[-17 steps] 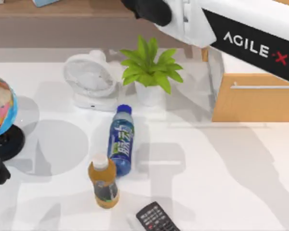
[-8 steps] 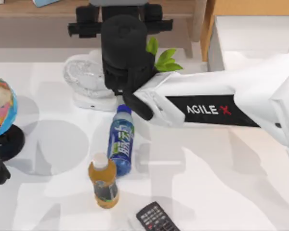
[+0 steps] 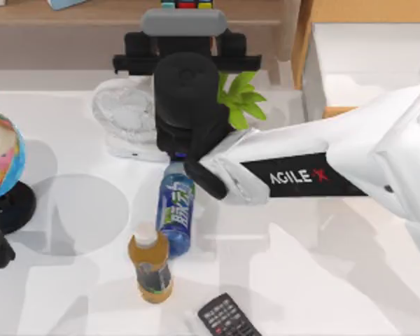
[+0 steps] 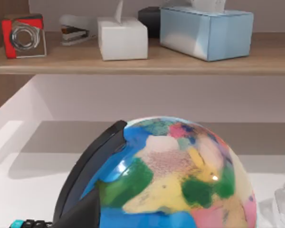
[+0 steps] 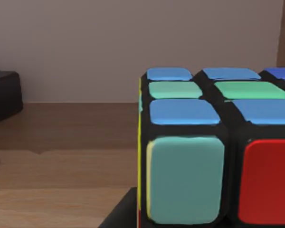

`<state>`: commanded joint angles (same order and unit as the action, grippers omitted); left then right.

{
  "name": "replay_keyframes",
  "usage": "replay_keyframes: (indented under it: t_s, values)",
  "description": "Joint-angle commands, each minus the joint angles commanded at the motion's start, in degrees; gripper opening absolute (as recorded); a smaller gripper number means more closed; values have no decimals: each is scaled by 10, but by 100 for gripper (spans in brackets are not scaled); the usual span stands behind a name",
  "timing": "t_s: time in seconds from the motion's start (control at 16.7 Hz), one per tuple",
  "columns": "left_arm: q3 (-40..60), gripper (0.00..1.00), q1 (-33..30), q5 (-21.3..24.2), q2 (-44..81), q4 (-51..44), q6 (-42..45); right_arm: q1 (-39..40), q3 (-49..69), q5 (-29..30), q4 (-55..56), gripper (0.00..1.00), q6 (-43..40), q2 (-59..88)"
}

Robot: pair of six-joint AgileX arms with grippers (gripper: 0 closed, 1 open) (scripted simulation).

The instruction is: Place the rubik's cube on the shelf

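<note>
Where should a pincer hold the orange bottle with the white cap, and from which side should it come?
Grip the orange bottle around its round body, below the white cap, coming from the top view's left. It seems upright, and the blue bottle is close at its right-rear, so that side is likely too tight.

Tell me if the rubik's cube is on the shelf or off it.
On it: the rubik's cube sits on the shelf boards, at the right hand; contact underneath is hidden.
</note>
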<state>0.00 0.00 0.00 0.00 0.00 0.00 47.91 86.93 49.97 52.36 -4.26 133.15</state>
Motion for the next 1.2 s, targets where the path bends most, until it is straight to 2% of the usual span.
replay_keyframes:
  t_s: [0.3,0.9,1.2]
  values:
    - [0,100,0,0,0,0,0,-11,39,-10,-17,0,4,17]
    - [0,100,0,0,0,0,0,-72,270,-68,-134,0,8,131]
    - [0,100,0,0,0,0,0,-79,295,-77,-151,0,9,149]
